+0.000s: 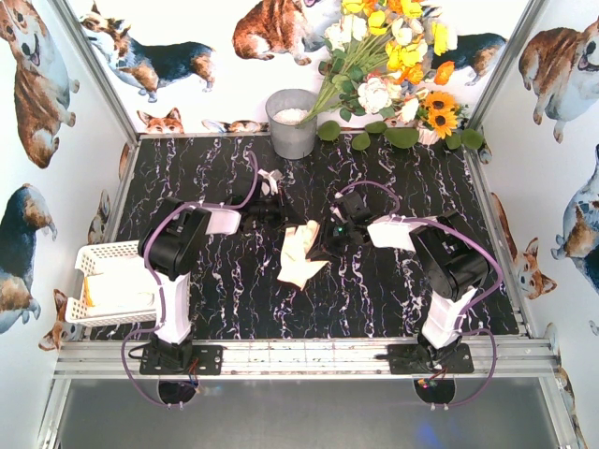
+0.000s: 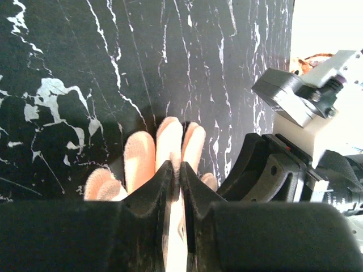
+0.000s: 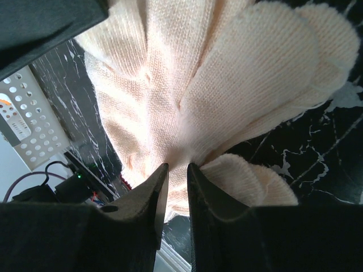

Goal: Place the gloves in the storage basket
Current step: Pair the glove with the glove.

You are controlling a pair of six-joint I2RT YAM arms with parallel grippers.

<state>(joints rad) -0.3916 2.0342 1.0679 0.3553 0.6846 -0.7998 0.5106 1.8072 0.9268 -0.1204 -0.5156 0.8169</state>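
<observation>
A limp cream glove [image 1: 299, 257] lies mid-table between both arms. My left gripper [image 1: 292, 223] is at its upper edge. In the left wrist view the left gripper [image 2: 180, 167] is shut, with a strip of pale fabric pinched between the jaws and the glove's fingers [image 2: 139, 156] spread just ahead. My right gripper [image 1: 326, 238] is at the glove's right side. The right wrist view shows the right gripper [image 3: 177, 166] shut on knit fabric of the glove [image 3: 227, 85]. The white storage basket [image 1: 103, 251] stands at the table's left edge, with pale gloves [image 1: 122, 292] in it.
A small white part shows on the left gripper. A grey metal bucket [image 1: 292, 122] and a bunch of flowers [image 1: 393, 56] stand at the back. The right arm's gripper body [image 2: 283, 170] is close beside my left fingers. The basket's perforated wall [image 3: 34, 130] shows at left.
</observation>
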